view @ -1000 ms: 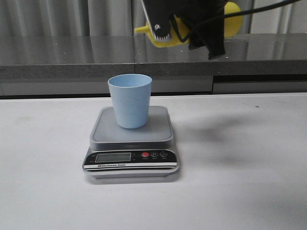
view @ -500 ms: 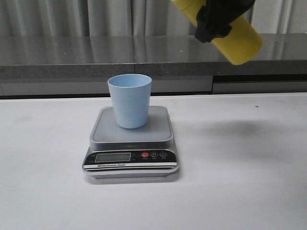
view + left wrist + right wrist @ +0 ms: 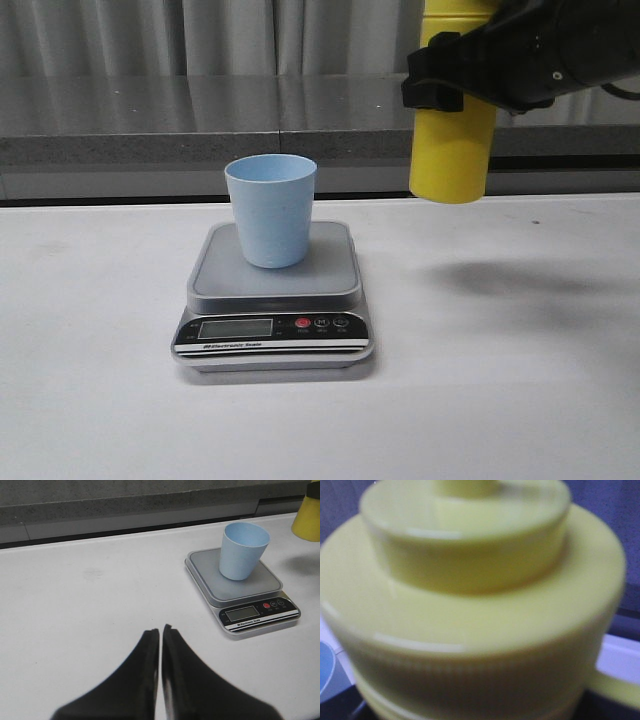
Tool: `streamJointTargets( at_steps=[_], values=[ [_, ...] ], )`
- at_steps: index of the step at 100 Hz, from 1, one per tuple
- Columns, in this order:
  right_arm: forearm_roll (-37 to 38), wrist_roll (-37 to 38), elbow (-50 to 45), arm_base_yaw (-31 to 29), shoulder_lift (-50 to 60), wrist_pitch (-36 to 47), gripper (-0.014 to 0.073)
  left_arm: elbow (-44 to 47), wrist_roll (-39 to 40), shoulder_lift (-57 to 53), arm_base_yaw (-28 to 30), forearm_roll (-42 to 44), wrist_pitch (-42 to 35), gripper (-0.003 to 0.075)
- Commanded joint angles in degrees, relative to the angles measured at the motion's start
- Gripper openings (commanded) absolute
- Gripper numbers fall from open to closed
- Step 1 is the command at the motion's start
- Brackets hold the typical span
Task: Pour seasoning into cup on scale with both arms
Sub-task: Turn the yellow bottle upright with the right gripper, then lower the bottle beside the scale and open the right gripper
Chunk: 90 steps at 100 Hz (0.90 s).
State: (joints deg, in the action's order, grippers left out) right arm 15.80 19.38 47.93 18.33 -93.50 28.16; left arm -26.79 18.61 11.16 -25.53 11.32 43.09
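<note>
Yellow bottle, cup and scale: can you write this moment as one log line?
right gripper: shut on seasoning bottle, upright, airborne, right of cup | cup: on scale | left gripper: shut, empty

Seasoning (image 3: 452, 150) nozzle beyond frame edge; scale (image 3: 275, 335) display illegible.

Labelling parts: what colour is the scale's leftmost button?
Red, on the silver-grey digital scale's black panel; clearest in the front view.

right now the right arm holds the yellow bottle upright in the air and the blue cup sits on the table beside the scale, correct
Not quite. The blue cup stands on the scale, on its platform, not on the table beside it; the front view shows this. The rest holds: the right arm's fingers hold the yellow bottle upright in the air.
</note>
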Motion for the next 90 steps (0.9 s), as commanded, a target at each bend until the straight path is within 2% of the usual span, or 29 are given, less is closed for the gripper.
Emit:
streamJointTargets(
  at_steps=[1, 47, 56, 72, 78, 90],
  values=[
    [-4.25, -3.18, -0.76, -0.57, 0.84, 10.03, 0.0264, -1.39, 0.23, 0.67, 0.20, 0.49, -3.90, 0.0011],
    [-5.11, -4.97, -1.12, -0.57, -10.84, 19.15, 0.0281, -1.39, 0.23, 0.67, 0.20, 0.49, -3.90, 0.0011],
    [-5.11, -5.02, -1.12, -0.57, -11.75, 19.57, 0.0372, -1.39, 0.23, 0.67, 0.20, 0.49, -3.90, 0.0011],
    [-5.45, -5.02, -1.12, -0.57, -12.08, 19.62, 0.0673, -1.39, 0.23, 0.67, 0.20, 0.49, -3.90, 0.0011],
    [-5.76, -5.10, -1.12, -0.57, -12.08, 19.62, 0.0643, -1.39, 0.23, 0.67, 0.20, 0.49, -3.90, 0.0011],
    [-5.90, -5.10, -1.12, -0.57, -12.08, 19.64, 0.0646, -1.39, 0.23, 0.67, 0.20, 0.49, -3.90, 0.0011]
  ],
)
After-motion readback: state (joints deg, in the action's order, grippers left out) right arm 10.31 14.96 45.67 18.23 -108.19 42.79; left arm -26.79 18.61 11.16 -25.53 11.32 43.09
